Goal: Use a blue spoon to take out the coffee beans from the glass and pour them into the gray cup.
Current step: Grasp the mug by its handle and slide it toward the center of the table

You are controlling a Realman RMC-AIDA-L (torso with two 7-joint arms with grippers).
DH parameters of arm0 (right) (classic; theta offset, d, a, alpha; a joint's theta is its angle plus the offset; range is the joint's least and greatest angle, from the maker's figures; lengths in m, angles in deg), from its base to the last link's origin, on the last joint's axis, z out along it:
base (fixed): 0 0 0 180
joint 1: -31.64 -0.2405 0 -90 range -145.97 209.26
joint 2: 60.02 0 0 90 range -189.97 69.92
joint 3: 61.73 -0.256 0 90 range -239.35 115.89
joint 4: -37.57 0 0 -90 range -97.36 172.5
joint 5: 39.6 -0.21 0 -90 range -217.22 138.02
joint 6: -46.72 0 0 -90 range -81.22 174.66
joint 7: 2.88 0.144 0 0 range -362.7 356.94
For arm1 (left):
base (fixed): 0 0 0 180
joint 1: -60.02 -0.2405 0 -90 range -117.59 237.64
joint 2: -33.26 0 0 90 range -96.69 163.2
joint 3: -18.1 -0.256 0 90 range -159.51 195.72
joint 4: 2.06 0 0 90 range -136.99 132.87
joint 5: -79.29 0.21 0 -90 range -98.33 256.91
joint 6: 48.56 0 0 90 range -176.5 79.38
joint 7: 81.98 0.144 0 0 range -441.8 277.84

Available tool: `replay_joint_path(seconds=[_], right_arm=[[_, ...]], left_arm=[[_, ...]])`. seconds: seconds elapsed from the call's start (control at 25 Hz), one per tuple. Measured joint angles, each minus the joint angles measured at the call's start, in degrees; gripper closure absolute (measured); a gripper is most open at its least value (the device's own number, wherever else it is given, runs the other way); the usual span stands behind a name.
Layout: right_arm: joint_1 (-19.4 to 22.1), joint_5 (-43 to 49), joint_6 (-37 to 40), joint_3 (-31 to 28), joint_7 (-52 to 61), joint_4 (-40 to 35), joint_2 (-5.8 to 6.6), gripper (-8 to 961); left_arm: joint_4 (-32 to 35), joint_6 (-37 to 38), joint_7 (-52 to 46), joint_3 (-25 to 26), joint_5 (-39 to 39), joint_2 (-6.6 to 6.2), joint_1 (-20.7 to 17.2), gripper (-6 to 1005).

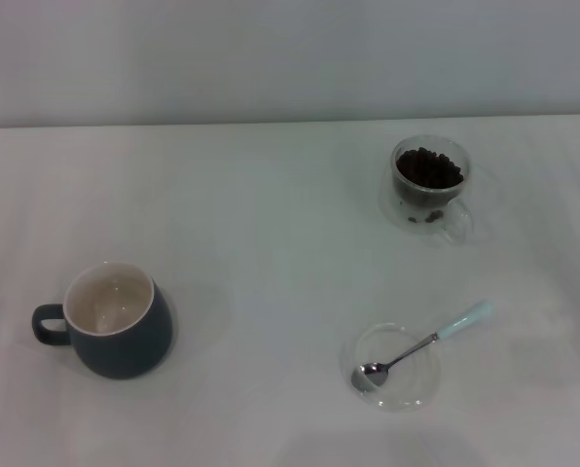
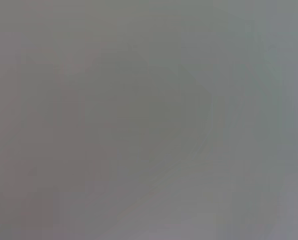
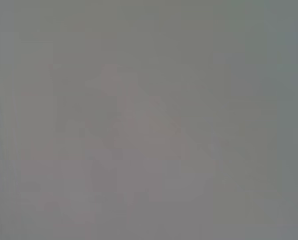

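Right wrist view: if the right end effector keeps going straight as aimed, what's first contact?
Cannot tell. The right wrist view shows only a blank gray field, and neither end effector appears in the head view.

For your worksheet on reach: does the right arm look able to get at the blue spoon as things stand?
Probably yes: the blue spoon lies uncovered on the clear saucer, handle out over the rim on the right side. Neither arm is in view.

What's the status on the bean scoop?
Neither claw in view. Blue spoon untouched on saucer. Beans in glass. Gray cup empty.
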Motion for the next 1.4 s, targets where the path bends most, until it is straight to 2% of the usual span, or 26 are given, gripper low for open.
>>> replay_joint_path(seconds=[0.24, 0.52, 0.72, 1.12, 1.2, 1.4], right_arm=[[1.5, 0.0, 3.1, 0.5, 0.0, 0.3, -1.11, 79], [1.8, 0.1, 9.8, 0.9, -0.2, 5.1, -1.35, 79], [1.6, 0.1, 11.4, 2.0, 0.0, 5.8, -1.44, 80], [1.3, -0.1, 12.9, 1.9, 1.6, 5.4, -1.48, 80], [1.2, -0.1, 12.9, 2.0, 1.7, 5.3, -1.45, 80], [0.9, 0.1, 12.8, 2.8, 1.7, 5.2, -1.48, 80]], left_arm=[[0.0, -1.5, -1.4, -0.1, 0.2, -0.09, -1.7, 167], [-0.5, -1.5, -1.2, -1.8, 1.8, -0.17, -2.2, 166], [-1.7, -1.7, -0.9, -1.8, 7.3, -0.23, -3.6, 167], [-7.2, 0.7, -2.1, -1.8, 25.1, -0.39, -10.7, 169], [-7.9, 0.8, -1.9, -1.8, 26.6, -0.38, -11.0, 170], [-10.4, -0.8, -1.6, -1.7, 29.1, -0.38, -9.0, 171]])
